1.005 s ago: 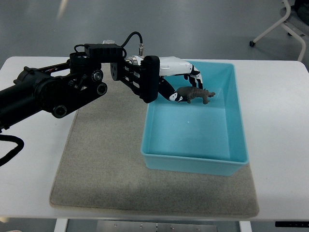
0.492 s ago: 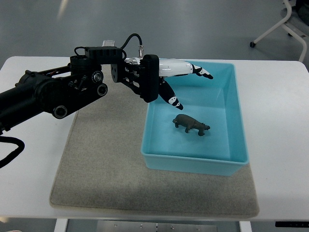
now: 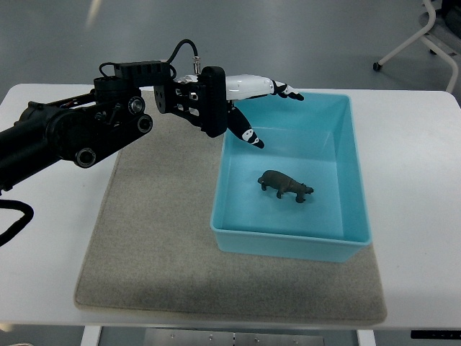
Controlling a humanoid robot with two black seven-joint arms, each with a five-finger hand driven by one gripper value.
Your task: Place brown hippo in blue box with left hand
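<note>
The brown hippo point(image 3: 286, 185) lies on the floor of the blue box point(image 3: 291, 238), near its middle, standing free of any hand. My left hand point(image 3: 268, 108) hovers over the box's far left corner, up and to the left of the hippo. Its white, black-tipped fingers point(image 3: 289, 91) are spread and hold nothing. The black left arm reaches in from the left edge across the mat.
The blue box sits on the right part of a grey felt mat point(image 3: 158, 245), which lies on a white table point(image 3: 418, 180). A chair base point(image 3: 425, 36) shows at the top right, off the table.
The hand let go of the hippo, which dropped onto the box floor. Since then the open hand has drawn back to the left and up, away from the hippo.
</note>
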